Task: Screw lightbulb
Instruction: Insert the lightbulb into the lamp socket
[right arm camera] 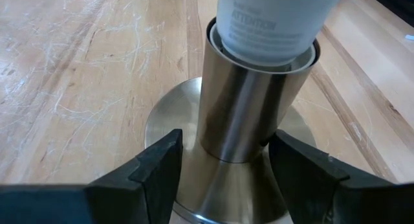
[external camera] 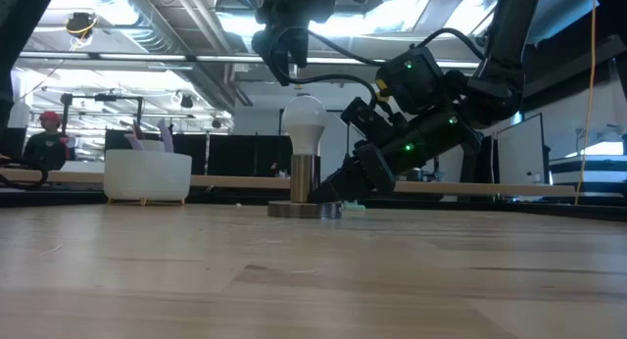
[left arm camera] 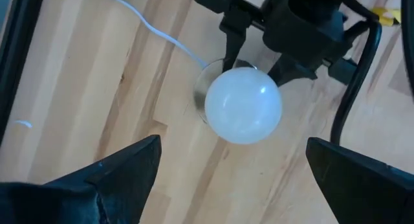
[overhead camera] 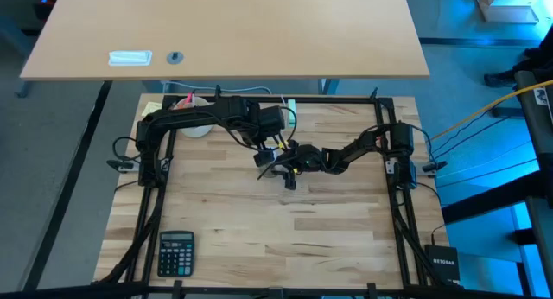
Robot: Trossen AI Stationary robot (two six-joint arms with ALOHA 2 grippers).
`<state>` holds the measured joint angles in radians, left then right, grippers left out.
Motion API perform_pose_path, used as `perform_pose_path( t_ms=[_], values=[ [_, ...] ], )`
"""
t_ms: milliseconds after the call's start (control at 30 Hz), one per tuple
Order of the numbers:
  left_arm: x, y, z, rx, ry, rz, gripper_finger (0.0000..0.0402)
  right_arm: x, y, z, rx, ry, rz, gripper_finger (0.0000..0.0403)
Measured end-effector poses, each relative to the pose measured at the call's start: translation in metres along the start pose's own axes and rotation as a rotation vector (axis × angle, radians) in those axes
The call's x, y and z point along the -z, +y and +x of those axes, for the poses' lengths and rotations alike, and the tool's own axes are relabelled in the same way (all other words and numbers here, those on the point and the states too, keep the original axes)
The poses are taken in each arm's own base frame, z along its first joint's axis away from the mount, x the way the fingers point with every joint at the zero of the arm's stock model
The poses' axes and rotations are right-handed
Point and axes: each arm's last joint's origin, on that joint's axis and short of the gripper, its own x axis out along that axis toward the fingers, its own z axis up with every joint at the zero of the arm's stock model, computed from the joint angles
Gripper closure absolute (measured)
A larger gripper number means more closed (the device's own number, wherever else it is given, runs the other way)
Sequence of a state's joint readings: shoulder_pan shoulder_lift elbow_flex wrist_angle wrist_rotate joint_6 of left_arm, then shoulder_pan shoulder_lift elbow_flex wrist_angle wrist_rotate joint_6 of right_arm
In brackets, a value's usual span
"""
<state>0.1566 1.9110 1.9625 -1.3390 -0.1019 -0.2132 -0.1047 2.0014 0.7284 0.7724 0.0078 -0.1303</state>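
Near table center, slightly toward 12 o'clock, the lightbulb [external camera: 303, 119] stands upright, its neck seated in the steel socket tube [right arm camera: 249, 104], which rises from a round metal base disc [external camera: 305, 210] flat on the wooden table [overhead camera: 259, 238]. Left gripper [left arm camera: 233, 162] hangs directly above the bulb, fingers spread wide, one at each side of the white globe [left arm camera: 243, 105], not touching it; low view shows a clear gap between gripper and bulb top. Right gripper [right arm camera: 223, 160] comes in low from 3 o'clock, tilted down; its fingers [right arm camera: 158, 166] sit either side of the socket tube just above the disc, close against it, but actual contact can't be confirmed. Thin white cord [left arm camera: 162, 35] runs off from the socket. White bowl [external camera: 147, 175] sits toward 10 o'clock near the back edge, well apart from the bulb. Calculator [overhead camera: 175, 252] lies at 7 o'clock near the front edge. Person in a red cap [external camera: 45, 143] visible in the room behind.
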Motion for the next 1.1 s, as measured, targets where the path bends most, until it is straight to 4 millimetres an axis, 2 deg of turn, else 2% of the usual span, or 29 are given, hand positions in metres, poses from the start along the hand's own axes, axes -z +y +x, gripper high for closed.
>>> perform_pose_path(
  t_ms=[300, 533, 633, 833, 1100],
  values=[
    [-0.004, -0.003, 0.007, -0.001, -0.023, 0.086, 0.0027, 0.0, 0.0, 0.0, 0.0, 0.0, 0.001, 0.0175],
    [-0.016, -0.007, 0.006, 0.061, -0.14, -0.153, 0.0027, 0.0, 0.0, 0.0, 0.0, 0.003, 0.001, 0.0175],
    [-0.015, -0.009, 0.006, 0.129, -0.111, -0.235, 0.0027, 0.0, 0.0, 0.0, 0.0, 0.003, 0.001, 0.0175],
    [-0.003, -0.007, 0.007, 0.057, 0.011, -0.6, 0.0027, 0.0, 0.0, 0.0, 0.0, 0.003, 0.002, 0.0175],
    [-0.008, -0.01, 0.022, -0.041, -0.029, -0.706, 0.0027, 0.0, 0.0, 0.0, 0.01, 0.004, 0.012, 0.0175]
  ],
)
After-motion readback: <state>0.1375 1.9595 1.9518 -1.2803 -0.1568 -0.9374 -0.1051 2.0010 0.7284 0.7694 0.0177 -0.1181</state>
